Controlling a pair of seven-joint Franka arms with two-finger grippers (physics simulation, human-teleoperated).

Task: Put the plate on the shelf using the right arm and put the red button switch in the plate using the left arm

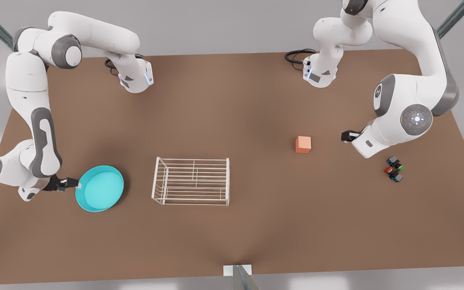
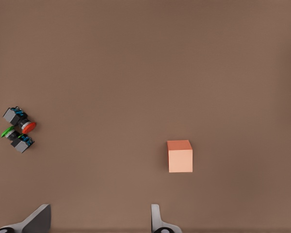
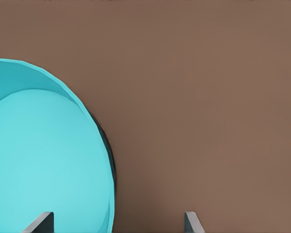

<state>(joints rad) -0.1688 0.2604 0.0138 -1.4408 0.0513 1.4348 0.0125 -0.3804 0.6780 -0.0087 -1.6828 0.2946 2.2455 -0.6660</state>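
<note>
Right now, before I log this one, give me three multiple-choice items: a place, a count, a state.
1. Where is the plate? A: on the table, the front view's left of the shelf. B: on the shelf. C: held aloft.
2. How many switches lie together? A: one. B: two. C: four.
3. The right pincer is: A: shut on the shelf. B: open at the plate's rim. C: shut on a switch.
A, it rests on the table; B, one red cap, one green; B, fingers apart. The left pincer waits open.

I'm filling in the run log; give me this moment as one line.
right gripper: open at plate rim | plate: on table, not on shelf | left gripper: open, above table | red button switch: untouched
</note>
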